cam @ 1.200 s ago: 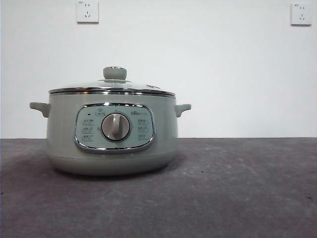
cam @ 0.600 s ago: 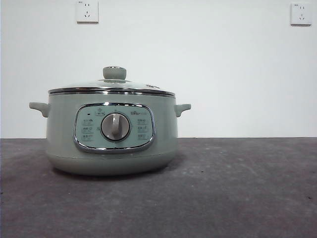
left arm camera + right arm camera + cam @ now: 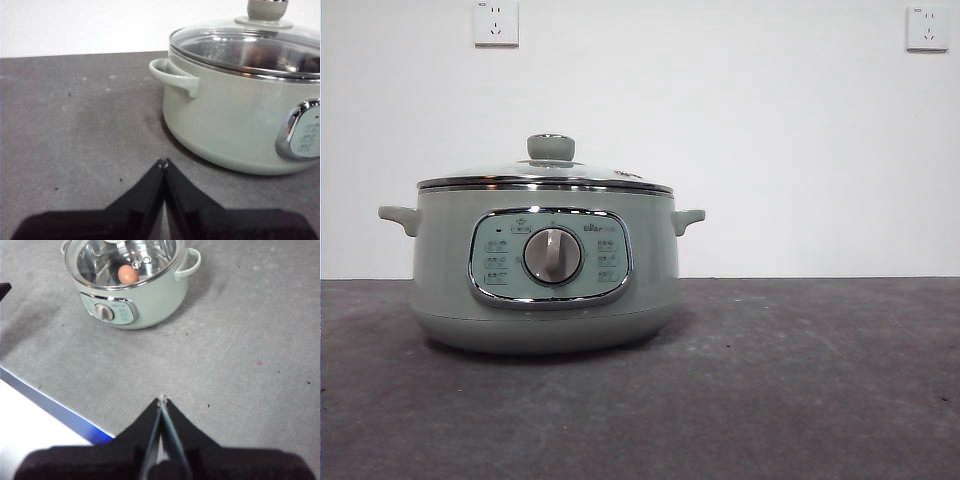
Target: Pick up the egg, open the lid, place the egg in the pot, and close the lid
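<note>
The sage-green pot [image 3: 545, 270] stands on the dark table left of centre, with the lid [image 3: 545, 178] seated flat on its rim and the knob [image 3: 551, 147] upright. Through the glass in the right wrist view, the brown-orange egg [image 3: 128, 274] lies inside the pot [image 3: 150, 295]. My left gripper [image 3: 163, 162] is shut and empty, low over the table beside the pot [image 3: 235, 120] and its side handle [image 3: 172, 75]. Well back from the pot, high above the table, my right gripper [image 3: 161, 399] is shut with nothing in it. Neither gripper shows in the front view.
The table's blue front edge [image 3: 55, 405] runs close under my right gripper. Two wall sockets [image 3: 496, 22] hang on the white wall behind. The black tip of the other arm [image 3: 4, 290] shows at the right wrist view's side edge.
</note>
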Robot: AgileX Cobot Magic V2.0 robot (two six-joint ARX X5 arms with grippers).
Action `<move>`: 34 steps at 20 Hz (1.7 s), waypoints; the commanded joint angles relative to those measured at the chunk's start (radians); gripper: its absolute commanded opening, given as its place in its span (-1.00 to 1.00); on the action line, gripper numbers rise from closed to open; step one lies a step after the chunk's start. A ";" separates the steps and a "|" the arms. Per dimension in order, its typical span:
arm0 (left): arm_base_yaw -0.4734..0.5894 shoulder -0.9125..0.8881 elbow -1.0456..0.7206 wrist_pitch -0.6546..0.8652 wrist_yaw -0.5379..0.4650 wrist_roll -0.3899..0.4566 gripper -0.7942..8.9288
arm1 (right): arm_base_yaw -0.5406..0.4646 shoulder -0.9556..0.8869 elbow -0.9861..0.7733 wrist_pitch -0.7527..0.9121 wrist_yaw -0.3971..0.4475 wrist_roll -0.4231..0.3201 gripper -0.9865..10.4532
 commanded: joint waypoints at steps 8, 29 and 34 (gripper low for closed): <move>0.002 0.014 -0.010 0.015 0.004 -0.038 -0.84 | 0.001 0.000 -0.007 0.005 0.004 0.010 -0.83; 0.002 0.058 -0.010 0.015 0.005 -0.038 -0.84 | -0.703 -0.366 -0.454 0.695 -0.184 -0.300 -0.83; 0.002 0.058 -0.010 0.015 0.005 -0.038 -0.84 | -0.740 -0.494 -0.770 0.904 -0.198 -0.243 -0.83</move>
